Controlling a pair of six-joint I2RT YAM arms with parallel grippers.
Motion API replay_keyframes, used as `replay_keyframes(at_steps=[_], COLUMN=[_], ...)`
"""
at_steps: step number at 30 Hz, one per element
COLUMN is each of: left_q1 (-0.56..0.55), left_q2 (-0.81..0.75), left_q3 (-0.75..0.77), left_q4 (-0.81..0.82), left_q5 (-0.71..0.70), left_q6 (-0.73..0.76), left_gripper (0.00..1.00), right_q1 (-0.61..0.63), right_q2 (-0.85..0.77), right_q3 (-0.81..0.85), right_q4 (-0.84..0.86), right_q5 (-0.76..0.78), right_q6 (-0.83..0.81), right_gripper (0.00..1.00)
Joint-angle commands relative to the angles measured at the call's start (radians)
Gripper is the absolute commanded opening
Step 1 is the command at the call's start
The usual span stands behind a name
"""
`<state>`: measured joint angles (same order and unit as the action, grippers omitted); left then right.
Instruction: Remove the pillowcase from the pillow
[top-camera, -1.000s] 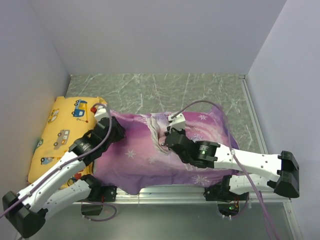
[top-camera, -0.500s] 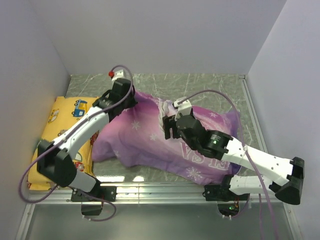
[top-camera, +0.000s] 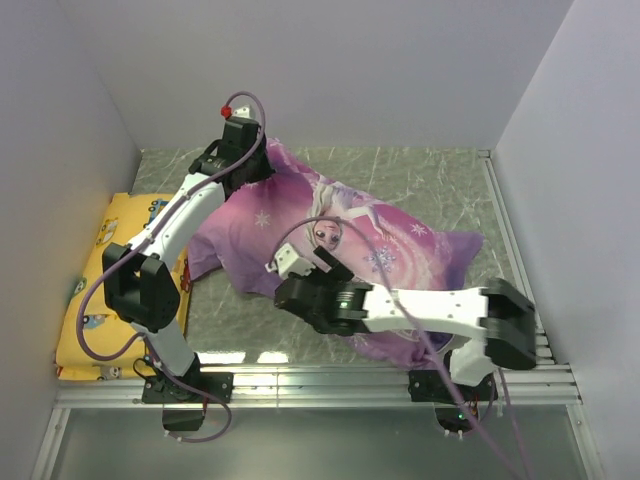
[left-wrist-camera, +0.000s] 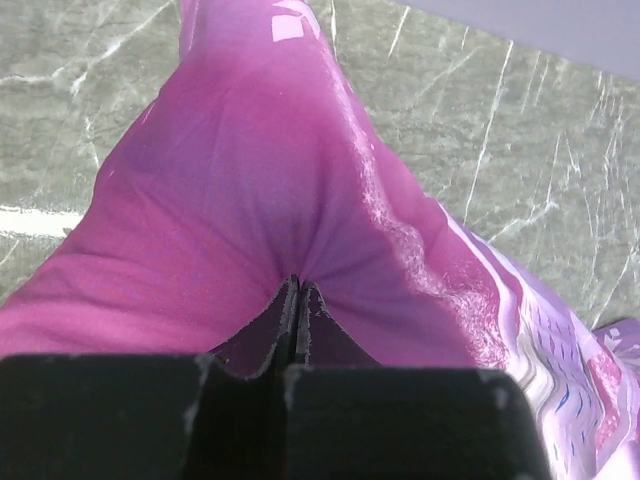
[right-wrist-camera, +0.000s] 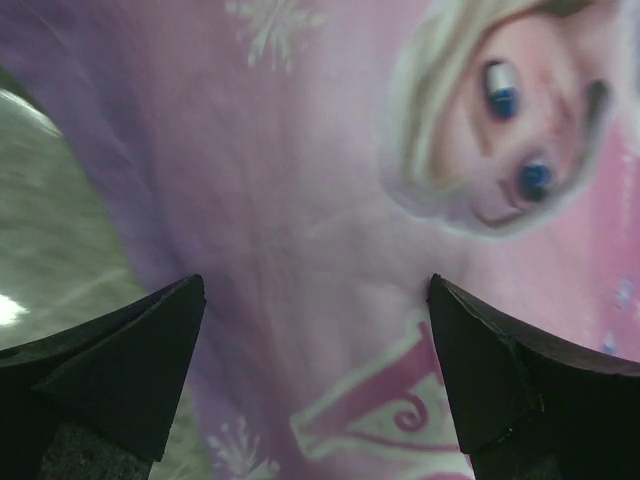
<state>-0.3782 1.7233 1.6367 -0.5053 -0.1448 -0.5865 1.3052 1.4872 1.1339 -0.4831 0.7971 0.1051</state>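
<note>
The purple-pink pillowcase (top-camera: 350, 235) lies slanted across the table, its princess print facing up. My left gripper (top-camera: 258, 165) is at the case's far left corner, shut on a pinch of fabric and holding it raised. In the left wrist view the closed fingertips (left-wrist-camera: 298, 287) bite into stretched purple cloth (left-wrist-camera: 250, 170). My right gripper (top-camera: 296, 288) hovers over the near left part of the case, open and holding nothing. In the right wrist view its fingers (right-wrist-camera: 150, 345) stand wide apart above the printed face (right-wrist-camera: 490, 140). No pillow is hidden under the fabric.
A yellow vehicle-print cushion (top-camera: 95, 300) lies along the left wall. The green marbled tabletop (top-camera: 430, 175) shows behind the case. White walls close in the left, back and right sides. A metal rail (top-camera: 320, 378) runs along the near edge.
The left gripper shut on the fabric and hauled that corner to the far left. The right gripper let go, opened wide and turned in place. The case stayed princess side up.
</note>
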Motion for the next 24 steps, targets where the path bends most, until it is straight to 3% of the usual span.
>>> replay_keyframes(at_steps=[1, 4, 8, 10, 12, 13, 16, 19, 24], left_q1=[-0.001, -0.001, -0.001, -0.001, -0.001, -0.001, 0.001, -0.001, 0.001], left_q2=[-0.034, -0.050, -0.088, -0.106, -0.140, -0.155, -0.227, -0.312, -0.461], left_q3=[0.032, 0.005, 0.015, 0.046, 0.095, 0.112, 0.176, 0.216, 0.171], left_q4=[0.036, 0.039, 0.027, 0.016, -0.010, -0.019, -0.048, -0.058, -0.029], left_q5=[0.045, 0.059, 0.085, 0.109, 0.117, 0.126, 0.134, 0.137, 0.157], left_q6=[0.024, 0.024, 0.033, 0.045, 0.059, 0.066, 0.083, 0.083, 0.057], left_gripper=[0.00, 0.00, 0.00, 0.12, 0.30, 0.53, 0.80, 0.89, 0.91], right_q1=[-0.020, -0.061, -0.076, -0.078, -0.087, -0.093, -0.147, -0.266, -0.626], right_q2=[0.126, 0.189, 0.193, 0.154, 0.111, 0.055, -0.060, -0.135, -0.180], right_q3=[0.065, 0.107, 0.171, 0.239, 0.285, 0.332, 0.417, 0.495, 0.485], right_q4=[-0.017, -0.020, -0.044, -0.064, -0.097, -0.106, -0.118, -0.140, -0.112], right_q5=[0.194, 0.215, 0.206, 0.176, 0.061, 0.009, -0.227, -0.444, -0.732], right_q6=[-0.073, -0.074, -0.096, -0.123, -0.125, -0.122, -0.107, -0.056, 0.077], right_gripper=[1.00, 0.89, 0.12, 0.00, 0.00, 0.00, 0.00, 0.00, 0.00])
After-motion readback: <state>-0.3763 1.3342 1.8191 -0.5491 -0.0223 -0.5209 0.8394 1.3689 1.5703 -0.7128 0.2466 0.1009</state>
